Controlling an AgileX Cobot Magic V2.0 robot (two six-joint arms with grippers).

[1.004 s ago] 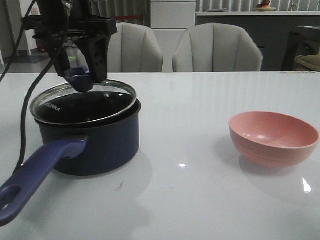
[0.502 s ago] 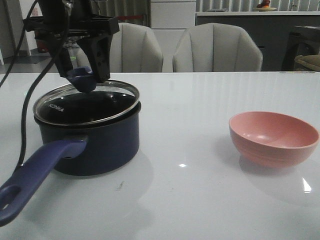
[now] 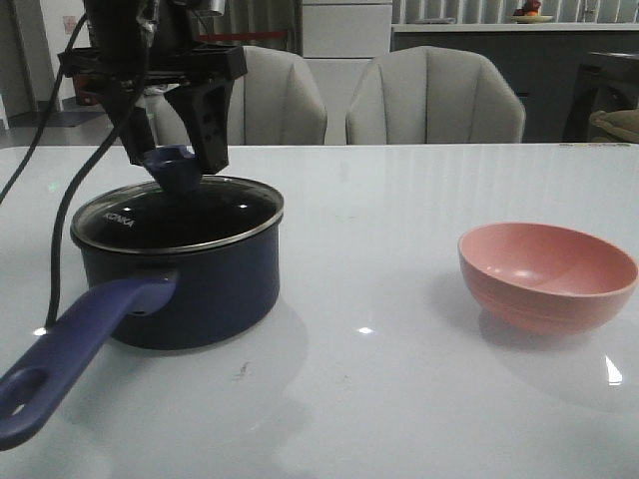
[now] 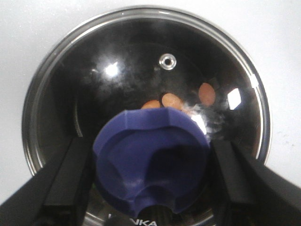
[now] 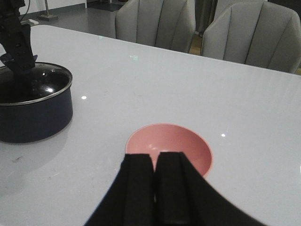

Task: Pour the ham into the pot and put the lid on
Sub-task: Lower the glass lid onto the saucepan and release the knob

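Lid (image 3: 178, 213) now flat on pot (image 3: 180, 289)

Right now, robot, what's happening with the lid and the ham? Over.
Left gripper closed on the lid's knob. Right gripper shut, above the pink bowl. Lid sitting level on pot, ham inside. Nothing in the way.

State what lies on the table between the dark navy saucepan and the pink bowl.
Nothing: in the front view, the white table is bare between the dark navy saucepan and the pink bowl.
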